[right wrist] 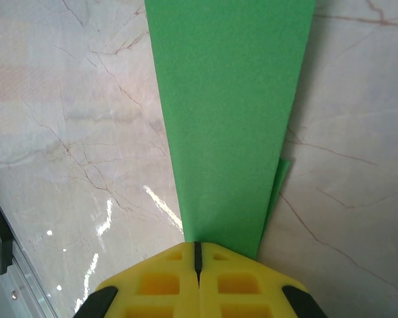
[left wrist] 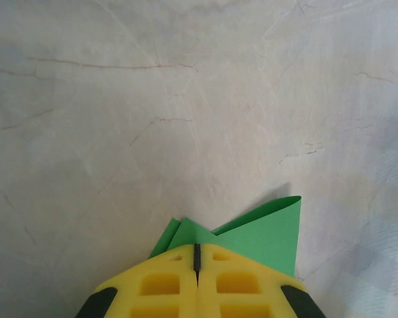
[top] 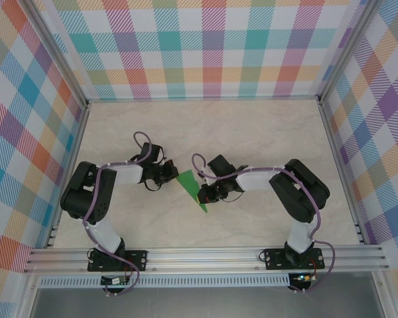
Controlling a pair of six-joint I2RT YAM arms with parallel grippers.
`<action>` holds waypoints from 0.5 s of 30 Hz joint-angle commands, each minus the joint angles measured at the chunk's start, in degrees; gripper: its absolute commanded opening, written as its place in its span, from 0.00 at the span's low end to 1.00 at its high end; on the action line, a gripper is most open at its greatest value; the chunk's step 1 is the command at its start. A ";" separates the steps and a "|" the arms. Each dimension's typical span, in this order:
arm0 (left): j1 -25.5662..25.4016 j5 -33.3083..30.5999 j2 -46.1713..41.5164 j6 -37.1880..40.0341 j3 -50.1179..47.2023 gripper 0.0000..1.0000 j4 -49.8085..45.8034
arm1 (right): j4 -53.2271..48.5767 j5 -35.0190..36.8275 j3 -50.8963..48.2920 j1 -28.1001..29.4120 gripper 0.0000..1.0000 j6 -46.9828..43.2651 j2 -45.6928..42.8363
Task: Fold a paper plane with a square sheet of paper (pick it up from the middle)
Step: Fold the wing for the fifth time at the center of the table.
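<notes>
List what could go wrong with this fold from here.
1. The left hand and right hand are both shut at opposite sides of the folded green paper. Pulling them apart might tear it.
2. A flap curls upward beside the left hand, so that crease may spring open.
3. An under layer peeks past the edge near the right hand, hinting at a skewed fold.

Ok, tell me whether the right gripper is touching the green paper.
Touching. In the right wrist view the green paper runs straight into the shut tips of the right gripper, no gap showing.
</notes>
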 commanded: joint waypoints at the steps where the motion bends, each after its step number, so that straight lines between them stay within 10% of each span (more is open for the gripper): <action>1: 2.22 -7.17 1.60 3.26 2.08 0.00 -2.98 | -16.45 6.54 -5.38 0.30 0.00 0.54 4.52; 15: -1.41 -2.08 -12.58 2.82 3.79 0.00 -8.74 | -17.99 2.51 5.00 0.25 0.00 1.78 0.05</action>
